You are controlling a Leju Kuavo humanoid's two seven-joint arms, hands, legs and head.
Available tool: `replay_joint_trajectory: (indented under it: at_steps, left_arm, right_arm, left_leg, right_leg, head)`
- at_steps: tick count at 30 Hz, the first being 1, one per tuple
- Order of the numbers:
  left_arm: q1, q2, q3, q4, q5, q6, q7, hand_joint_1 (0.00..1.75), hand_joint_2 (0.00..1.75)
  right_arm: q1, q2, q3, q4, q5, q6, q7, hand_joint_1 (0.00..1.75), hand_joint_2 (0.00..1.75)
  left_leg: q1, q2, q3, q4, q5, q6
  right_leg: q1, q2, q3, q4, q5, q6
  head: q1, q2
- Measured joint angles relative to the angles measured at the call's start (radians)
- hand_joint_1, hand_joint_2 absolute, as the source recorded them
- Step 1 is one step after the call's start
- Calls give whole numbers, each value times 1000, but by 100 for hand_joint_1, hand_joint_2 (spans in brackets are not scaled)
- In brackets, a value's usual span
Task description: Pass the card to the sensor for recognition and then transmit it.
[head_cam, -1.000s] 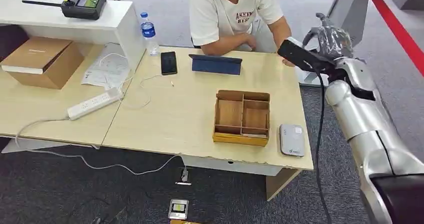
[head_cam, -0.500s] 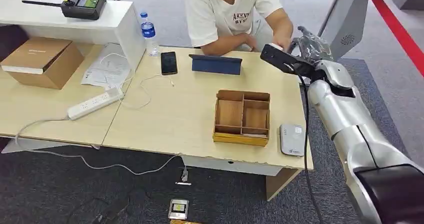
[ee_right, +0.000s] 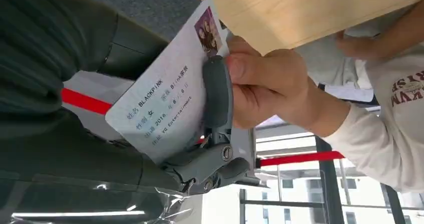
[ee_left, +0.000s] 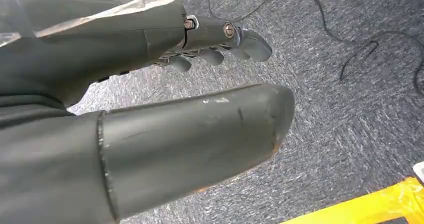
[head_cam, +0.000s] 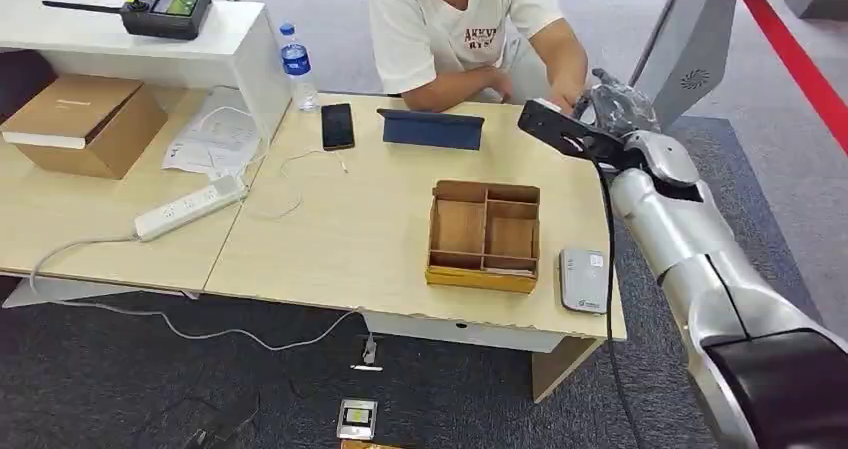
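In the right wrist view my right hand (ee_right: 200,134) holds a white card (ee_right: 160,107) printed with text and a small photo, one finger (ee_right: 216,92) pressed on its face. A person's hand (ee_right: 265,82) grips the card's far end. In the head view my right hand (head_cam: 622,109) is raised at the table's far right corner, against the seated person's hand (head_cam: 568,91). The white card sensor (head_cam: 584,280) lies on the table near the front right edge, far from the card. My left hand (ee_left: 200,84) hangs over grey carpet, holding nothing, thumb apart from the fingers.
A wooden divided box (head_cam: 485,234) stands left of the sensor. A blue tablet case (head_cam: 431,129), a phone (head_cam: 337,126) and a water bottle (head_cam: 297,66) sit at the table's far side. A power strip (head_cam: 188,209) and a cardboard box (head_cam: 85,122) lie at the left.
My right arm has swung left, toward the person at the table's far corner. The person's hand has reached out to my hand.
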Motion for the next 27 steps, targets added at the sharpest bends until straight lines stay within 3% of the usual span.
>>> replay_joint_trajectory:
  at_steps: [12,13,17,20,24,27]
  left_arm:
    - [2,0,-1,0,3,2,0,0,0]
    - [3,0,-1,0,5,2,0,0,0]
    - [9,0,-1,0,19,10,-8,0,0]
    - [18,0,-1,0,30,17,-14,0,0]
    - [31,0,-1,0,51,25,-22,0,0]
    - [42,0,1,0,72,37,-36,0,0]
  right_arm:
    - [3,5,1,8,3,-31,14,0,175]
    - [4,8,2,13,4,-35,15,0,0]
    - [3,10,1,17,-24,-78,-11,0,0]
    - [3,8,-11,15,-103,-67,-52,0,0]
    - [5,6,-69,7,-323,99,-143,0,0]
    - [15,5,-115,-15,-409,168,-209,0,0]
  left_leg:
    - [0,0,0,0,0,0]
    - [0,0,0,0,0,0]
    - [0,0,0,0,0,0]
    - [0,0,0,0,0,0]
    - [0,0,0,0,0,0]
    - [0,0,0,0,0,0]
  right_leg:
    - [0,0,0,0,0,0]
    - [0,0,0,0,0,0]
    - [0,0,0,0,0,0]
    - [0,0,0,0,0,0]
    - [0,0,0,0,0,0]
    - [0,0,0,0,0,0]
  head:
    - [0,0]
    - [0,0]
    - [0,0]
    - [0,0]
    - [0,0]
    - [0,0]
